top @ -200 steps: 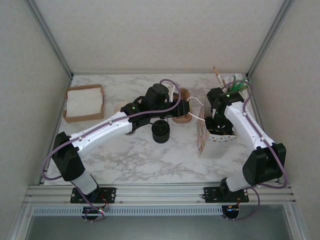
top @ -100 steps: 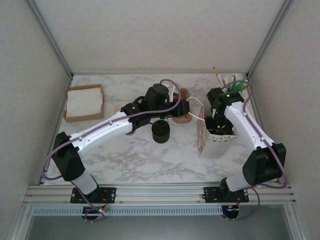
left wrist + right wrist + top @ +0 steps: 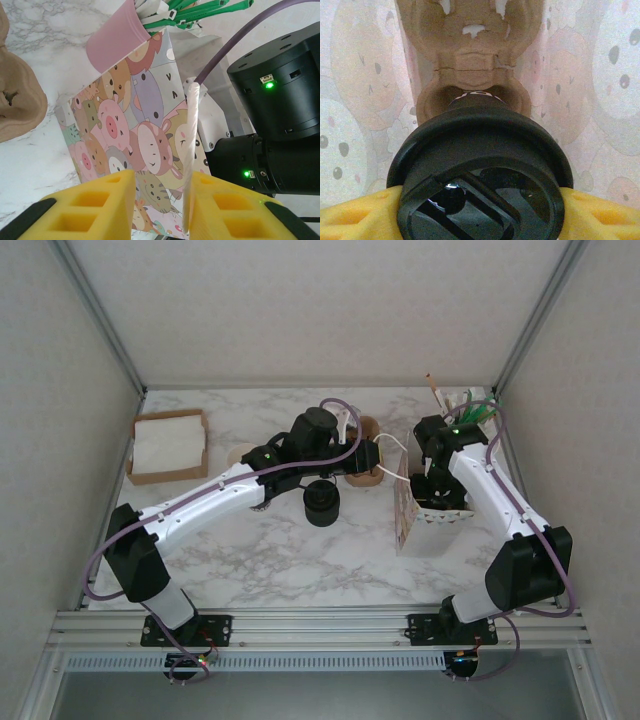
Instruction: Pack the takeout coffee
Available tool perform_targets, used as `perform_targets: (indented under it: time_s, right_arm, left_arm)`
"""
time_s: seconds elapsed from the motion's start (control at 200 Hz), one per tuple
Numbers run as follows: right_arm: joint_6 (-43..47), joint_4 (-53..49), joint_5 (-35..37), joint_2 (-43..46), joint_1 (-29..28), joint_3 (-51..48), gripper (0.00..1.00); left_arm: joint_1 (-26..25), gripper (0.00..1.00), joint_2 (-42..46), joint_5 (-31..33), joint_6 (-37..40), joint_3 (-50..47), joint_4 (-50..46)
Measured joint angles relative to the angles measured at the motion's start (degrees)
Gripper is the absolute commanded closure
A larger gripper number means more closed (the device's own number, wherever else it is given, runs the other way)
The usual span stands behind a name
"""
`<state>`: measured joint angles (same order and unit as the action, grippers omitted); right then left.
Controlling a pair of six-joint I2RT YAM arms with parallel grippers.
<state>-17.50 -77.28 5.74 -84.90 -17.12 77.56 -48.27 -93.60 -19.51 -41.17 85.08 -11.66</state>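
Observation:
The takeout coffee [image 3: 480, 165] shows its round black lid from above, and its cup sits in a well of a brown pulp carrier [image 3: 470, 65] inside the cartoon-animal paper bag [image 3: 405, 515]. My right gripper [image 3: 480, 217] reaches down into the bag [image 3: 360, 100], with a yellow finger pressed to each side of the lid. My left gripper [image 3: 162, 182] stands open beside the bag [image 3: 135, 130]. The bag's white cord handle [image 3: 192, 140] lies along the inner face of its right finger [image 3: 225, 200]. In the top view the left gripper [image 3: 375, 455] is just left of the bag, and the right gripper [image 3: 438, 490] is in its mouth.
A stack of black lids [image 3: 322, 502] stands under the left arm, with brown pulp carriers [image 3: 365, 468] behind it. A cardboard box of napkins [image 3: 168, 445] sits far left. A pink cup of green sticks [image 3: 112, 40] stands behind the bag.

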Motion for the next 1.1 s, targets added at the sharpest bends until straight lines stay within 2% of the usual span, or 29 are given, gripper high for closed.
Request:
perform_targets:
  time_s: [1.097]
  right_arm:
    - [0.0, 2.5, -1.1, -1.7, 0.4, -2.6, 0.30]
  left_arm:
    - [0.0, 0.68, 0.0, 0.0, -0.2, 0.0, -0.1]
